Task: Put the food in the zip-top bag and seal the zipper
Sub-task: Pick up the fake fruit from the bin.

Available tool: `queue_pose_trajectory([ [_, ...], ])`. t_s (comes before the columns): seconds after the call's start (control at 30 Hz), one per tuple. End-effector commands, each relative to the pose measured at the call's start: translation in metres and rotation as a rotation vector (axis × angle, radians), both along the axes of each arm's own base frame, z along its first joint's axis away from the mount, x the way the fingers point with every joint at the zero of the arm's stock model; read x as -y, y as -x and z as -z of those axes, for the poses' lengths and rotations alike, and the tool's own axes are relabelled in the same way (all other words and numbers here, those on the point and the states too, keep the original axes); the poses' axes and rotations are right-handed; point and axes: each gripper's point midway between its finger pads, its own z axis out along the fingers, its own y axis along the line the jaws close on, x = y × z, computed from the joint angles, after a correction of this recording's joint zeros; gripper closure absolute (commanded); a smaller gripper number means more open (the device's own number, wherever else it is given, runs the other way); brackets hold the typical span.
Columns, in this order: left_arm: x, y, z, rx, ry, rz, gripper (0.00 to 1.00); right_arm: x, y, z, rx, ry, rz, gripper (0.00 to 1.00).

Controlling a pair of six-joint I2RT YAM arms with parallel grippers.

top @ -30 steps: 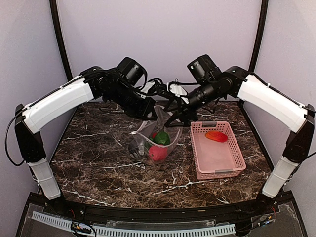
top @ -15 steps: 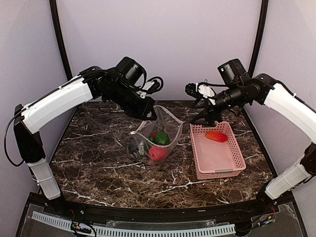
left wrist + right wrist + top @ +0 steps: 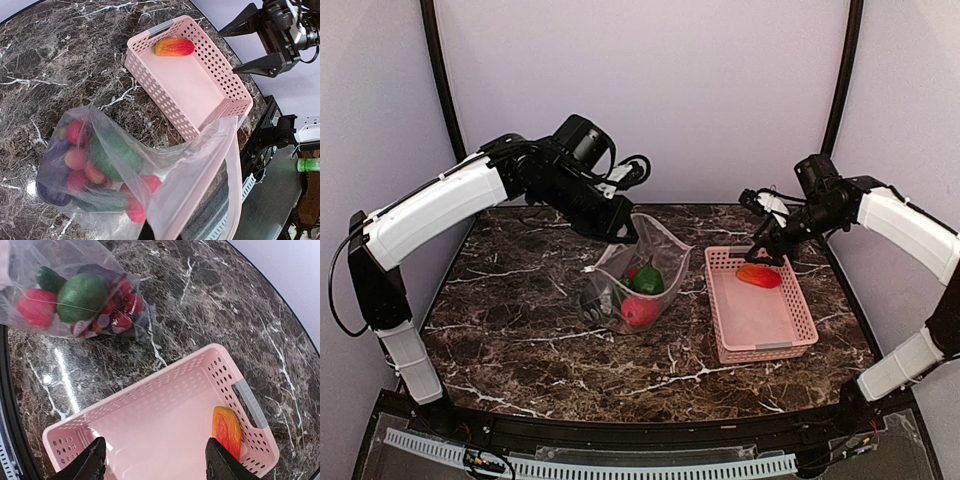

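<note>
Left gripper (image 3: 620,229) clamps, apparently, the mouth of the clear dotted plastic bag (image 3: 660,250) holding toy food (image 3: 640,309), in the middle of the marble bench (image 3: 510,330). Right gripper (image 3: 766,255) hangs with jaws apart above the orange-red oval toy (image 3: 759,276) at the far end of the pink perforated basket (image 3: 804,312).

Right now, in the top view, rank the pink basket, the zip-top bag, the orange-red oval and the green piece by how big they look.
1. pink basket
2. zip-top bag, only slightly smaller
3. orange-red oval and green piece: about alike. The green one is partly covered in the bag, so I won't rank these two.
</note>
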Motion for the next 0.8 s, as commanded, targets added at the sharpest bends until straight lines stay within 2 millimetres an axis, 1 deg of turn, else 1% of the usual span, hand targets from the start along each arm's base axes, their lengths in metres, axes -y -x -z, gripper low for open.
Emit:
queue_pose_trajectory([
  [0.0,0.000,0.003,-0.010,0.015,0.030,0.029,0.99,0.026,-0.024,0.035,-0.027,0.120,0.106,0.35],
  [0.07,-0.002,0.005,-0.007,0.011,0.021,0.034,0.99,0.046,-0.040,0.058,0.004,0.232,0.184,0.36],
  [0.13,-0.002,0.005,-0.004,0.008,0.013,0.039,0.99,0.059,-0.051,0.075,0.013,0.302,0.233,0.38],
  [0.27,-0.001,0.006,-0.002,0.003,0.013,0.047,0.99,0.069,-0.064,0.098,-0.013,0.334,0.273,0.38],
  [0.4,0.000,0.005,-0.002,-0.001,0.017,0.050,0.99,0.081,-0.078,0.118,-0.009,0.415,0.303,0.39],
  [0.57,0.001,0.007,0.005,-0.025,0.010,0.053,0.99,0.087,-0.085,0.135,-0.026,0.470,0.300,0.40],
  [0.77,0.001,0.007,0.009,-0.032,0.001,0.052,0.99,0.086,-0.089,0.154,-0.063,0.480,0.298,0.40],
])
